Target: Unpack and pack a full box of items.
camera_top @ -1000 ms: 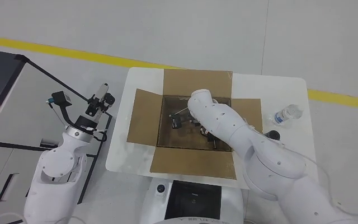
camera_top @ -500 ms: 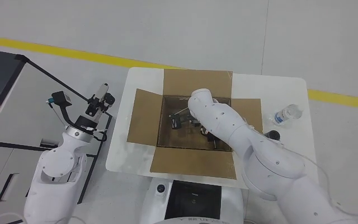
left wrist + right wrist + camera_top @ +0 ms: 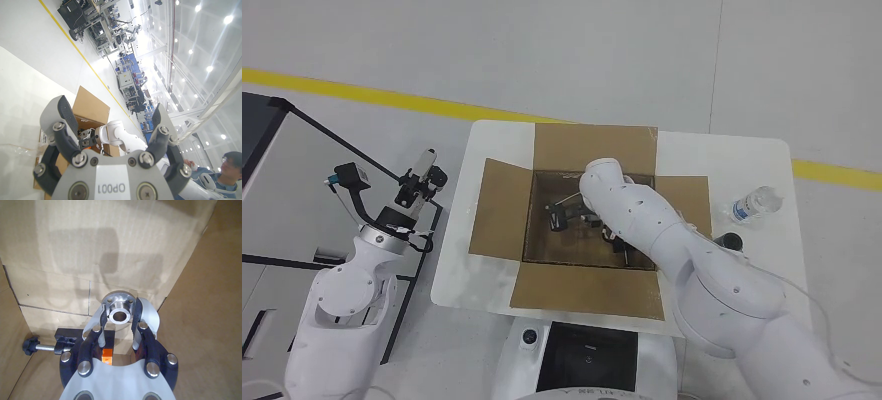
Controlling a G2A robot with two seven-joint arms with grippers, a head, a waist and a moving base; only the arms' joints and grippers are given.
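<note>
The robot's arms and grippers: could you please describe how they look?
The left arm and right arm are smooth, white, rounded shells. The left gripper and right gripper match: curved pale grey fingers with black ribbed pads, black linkages with silver bolts, and a pale plate. The left's plate bears a white printed label.

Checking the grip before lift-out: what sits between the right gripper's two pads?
A metal flanged hub sits between the right gripper's pads, which are not pressing its sides, inside the cardboard box. The right wrist view shows it.
</note>
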